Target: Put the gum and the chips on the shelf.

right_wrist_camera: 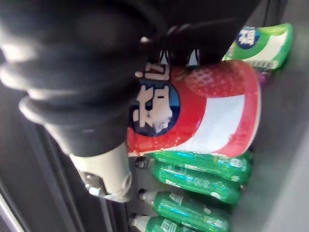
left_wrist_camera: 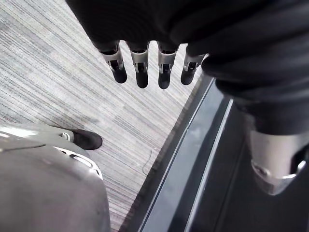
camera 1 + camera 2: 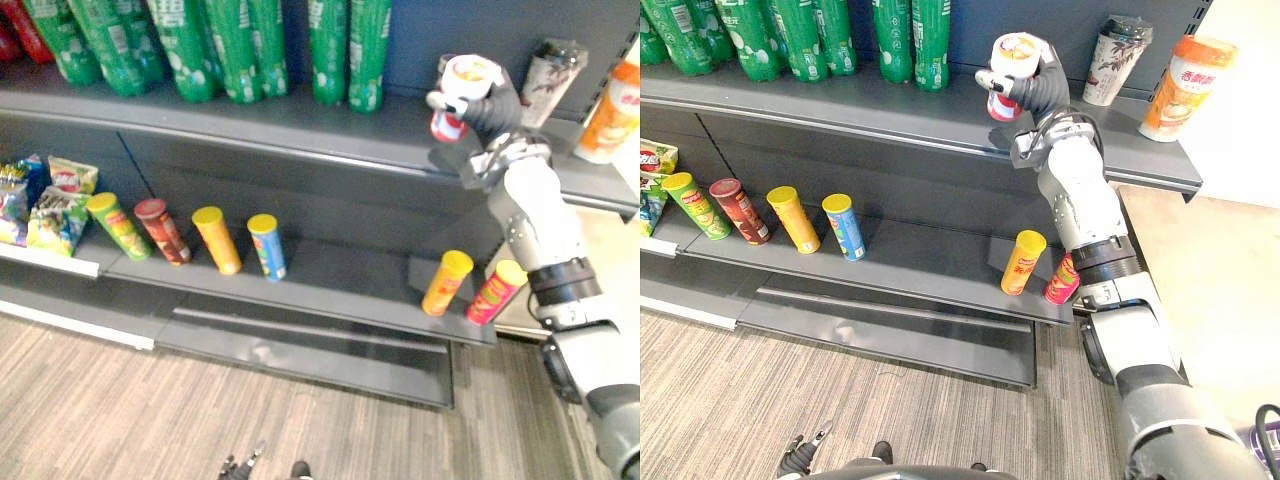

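The gum tub (image 3: 462,90) is held in the right hand (image 3: 492,108), whose fingers are curled round its side. It is raised at about 1 o'clock in the head views, over the front part of the upper shelf (image 3: 300,125). The tub is tilted, and whether its base touches the shelf cannot be told. The left hand (image 2: 141,72) is hung low over the floor by the shelf base, its fingers straight and holding nothing.

Chips cans are already stood on the lower shelf (image 3: 340,280). Two cans (image 3: 446,282) are near its front right corner, at 6 o'clock from the raised hand, and a row of four (image 3: 215,240) is at 9 o'clock. The gum step is judged to be the one in hand, at the point of setting down.

Several risks are judged from here. If the tub is let go while tilted, it could topple and roll off the front edge. The green bottles (image 3: 240,50) at 10 o'clock and the paper cup (image 3: 1112,60) at 3 o'clock of the tub could be knocked by a wide sweep. The two cans lie just beside the forearm and could be struck and pushed off their shelf when the arm is lowered.
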{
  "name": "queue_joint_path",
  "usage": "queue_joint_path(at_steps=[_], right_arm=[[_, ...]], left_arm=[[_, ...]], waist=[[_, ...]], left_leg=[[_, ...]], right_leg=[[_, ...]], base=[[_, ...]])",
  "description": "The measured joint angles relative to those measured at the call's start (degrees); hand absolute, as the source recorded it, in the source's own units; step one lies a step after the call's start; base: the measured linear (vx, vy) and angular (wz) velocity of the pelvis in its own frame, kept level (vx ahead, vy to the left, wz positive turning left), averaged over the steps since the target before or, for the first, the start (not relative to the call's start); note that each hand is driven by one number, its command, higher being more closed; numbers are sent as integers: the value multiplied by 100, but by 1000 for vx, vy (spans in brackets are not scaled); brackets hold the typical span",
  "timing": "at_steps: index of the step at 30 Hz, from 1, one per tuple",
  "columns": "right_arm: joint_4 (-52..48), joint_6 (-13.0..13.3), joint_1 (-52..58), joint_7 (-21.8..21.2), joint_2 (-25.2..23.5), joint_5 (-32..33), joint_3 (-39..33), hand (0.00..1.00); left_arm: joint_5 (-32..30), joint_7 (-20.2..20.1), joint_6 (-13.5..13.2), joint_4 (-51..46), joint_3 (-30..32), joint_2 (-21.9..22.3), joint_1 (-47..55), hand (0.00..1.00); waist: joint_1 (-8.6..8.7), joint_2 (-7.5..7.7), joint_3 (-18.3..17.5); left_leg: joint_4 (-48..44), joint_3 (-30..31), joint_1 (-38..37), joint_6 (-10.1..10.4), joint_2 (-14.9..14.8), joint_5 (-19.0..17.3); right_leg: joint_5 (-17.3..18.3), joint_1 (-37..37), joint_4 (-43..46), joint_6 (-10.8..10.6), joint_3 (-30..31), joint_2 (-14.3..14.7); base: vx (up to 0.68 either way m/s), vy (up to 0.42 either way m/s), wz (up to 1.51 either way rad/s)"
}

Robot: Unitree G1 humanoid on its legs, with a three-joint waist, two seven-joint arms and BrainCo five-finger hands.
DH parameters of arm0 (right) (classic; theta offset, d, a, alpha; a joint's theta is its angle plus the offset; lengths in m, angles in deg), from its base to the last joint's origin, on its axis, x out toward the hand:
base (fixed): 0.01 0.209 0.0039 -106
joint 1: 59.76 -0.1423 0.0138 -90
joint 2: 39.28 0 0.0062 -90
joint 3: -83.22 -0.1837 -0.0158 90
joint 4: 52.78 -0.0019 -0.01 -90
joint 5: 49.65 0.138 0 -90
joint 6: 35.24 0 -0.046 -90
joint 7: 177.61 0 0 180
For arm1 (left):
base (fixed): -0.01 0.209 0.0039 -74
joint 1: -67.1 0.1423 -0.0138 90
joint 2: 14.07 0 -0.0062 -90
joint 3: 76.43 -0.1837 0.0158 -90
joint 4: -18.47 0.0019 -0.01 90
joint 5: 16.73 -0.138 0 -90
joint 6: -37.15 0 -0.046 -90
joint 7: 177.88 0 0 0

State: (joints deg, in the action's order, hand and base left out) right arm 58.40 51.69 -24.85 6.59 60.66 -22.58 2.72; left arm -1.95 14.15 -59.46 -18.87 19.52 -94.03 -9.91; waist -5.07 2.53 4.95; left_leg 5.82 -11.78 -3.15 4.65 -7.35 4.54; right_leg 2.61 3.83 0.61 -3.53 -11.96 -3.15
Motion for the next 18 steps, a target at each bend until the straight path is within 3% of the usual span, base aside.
queue_joint_path(at_steps=[12,18], right_arm=[[418,-38,144,62,-26,-11,6,100],[668,145,142,231,-27,-13,-26,100]], left_arm=[[1,-104,-3,0,-3,-2,-10,0],[1,-109,3,0,-9,-11,-20,0]], waist=[[-15,-3,-2],[-10,-7,-4]], left_leg=[[1,20,22,-2,-3,7],[1,141,78,-4,4,31]], right_leg=[[-45,-16,-2,31,-15,6],[-45,-13,-1,31,-107,4]], base=[[3,0,0],[2,1,9]])
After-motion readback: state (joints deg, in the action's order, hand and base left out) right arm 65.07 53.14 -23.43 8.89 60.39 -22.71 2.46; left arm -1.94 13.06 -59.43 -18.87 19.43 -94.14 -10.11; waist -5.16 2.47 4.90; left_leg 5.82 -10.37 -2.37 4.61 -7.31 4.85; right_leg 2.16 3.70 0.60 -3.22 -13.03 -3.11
